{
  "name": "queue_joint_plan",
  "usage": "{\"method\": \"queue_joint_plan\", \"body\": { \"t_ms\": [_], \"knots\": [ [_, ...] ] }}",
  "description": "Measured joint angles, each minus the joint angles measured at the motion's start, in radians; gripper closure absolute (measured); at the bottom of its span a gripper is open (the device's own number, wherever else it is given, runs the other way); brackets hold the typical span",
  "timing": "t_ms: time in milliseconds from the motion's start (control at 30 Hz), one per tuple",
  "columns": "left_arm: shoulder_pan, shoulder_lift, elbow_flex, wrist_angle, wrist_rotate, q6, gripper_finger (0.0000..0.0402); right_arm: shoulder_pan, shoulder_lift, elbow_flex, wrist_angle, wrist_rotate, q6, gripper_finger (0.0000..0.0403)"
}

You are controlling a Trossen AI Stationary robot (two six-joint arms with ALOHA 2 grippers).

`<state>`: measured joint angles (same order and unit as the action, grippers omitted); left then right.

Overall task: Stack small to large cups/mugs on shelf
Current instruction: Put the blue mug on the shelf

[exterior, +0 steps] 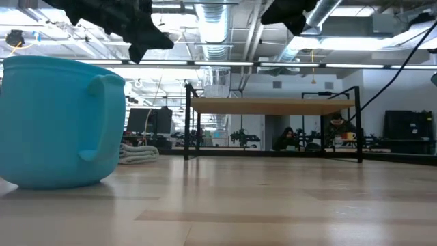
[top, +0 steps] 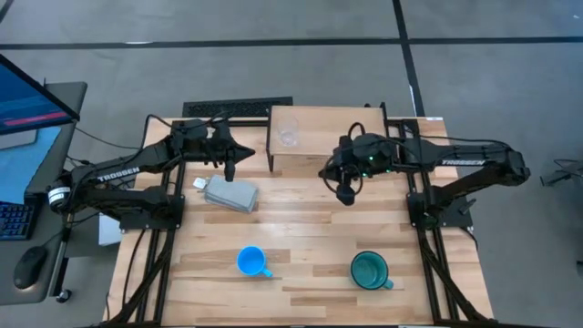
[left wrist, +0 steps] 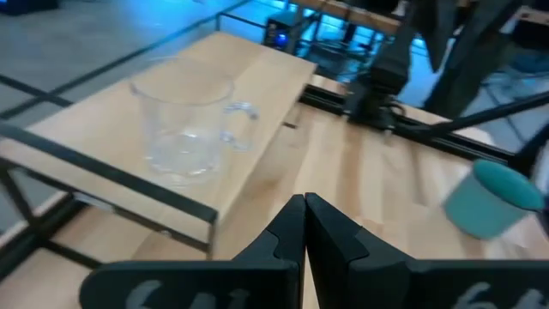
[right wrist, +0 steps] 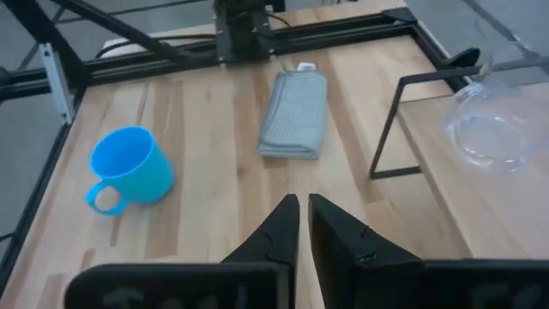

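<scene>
While the glass cup [top: 289, 133] already stands upright on the shelf [top: 323, 150], toward its left end, the other two mugs aren't there yet, so approx. a third of the job looks done. The blue mug [top: 251, 261] sits on the surface [top: 310, 237] well in front of the shelf, toward its left, handle out. The green mug [top: 370, 270] sits on the surface well in front of the shelf's right end. A grey folded cloth [top: 231, 194] lies just left of the shelf and isn't part of the stacking.

Right claw [top: 346, 195] hangs just off the shelf's front right edge, above the surface, holding nothing; its fingers stand only a narrow slit apart in the right wrist view. Left claw [top: 230, 169] hovers just left of the shelf, over the cloth, fingers pressed together, empty.

Left to do, by my read: blue mug next, then green, w/ both going up beside or over the glass cup.
</scene>
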<state>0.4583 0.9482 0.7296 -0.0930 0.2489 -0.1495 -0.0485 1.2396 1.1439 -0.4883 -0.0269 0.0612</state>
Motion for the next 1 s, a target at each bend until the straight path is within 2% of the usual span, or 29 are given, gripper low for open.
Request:
{"method": "queue_joint_plan", "body": {
  "t_ms": [333,467,633,767,1000],
  "knots": [
    [0.0,0.0,0.0,0.0,0.01,-0.035,0.0401,0.03,0.0,0.0,-0.239,0.007,0.002,0.0299],
    [0.0,0.0,0.0,0.001,0.032,-0.026,0.0401,0.036,-0.038,-0.011,-0.323,0.026,0.005,0.029],
    [0.0,0.0,0.0,-0.001,0.055,-0.044,0.0401,0.035,-0.196,-0.102,-0.338,0.047,0.068,0.0289],
    [-0.009,0.0,0.0,0.024,0.073,-0.015,0.0401,0.052,-0.358,-0.186,-0.325,0.136,0.136,0.0289],
    [-0.078,0.0,0.042,0.053,0.122,0.033,0.0402,0.091,-0.533,-0.233,-0.27,0.181,0.175,0.0289]
  ]
}}
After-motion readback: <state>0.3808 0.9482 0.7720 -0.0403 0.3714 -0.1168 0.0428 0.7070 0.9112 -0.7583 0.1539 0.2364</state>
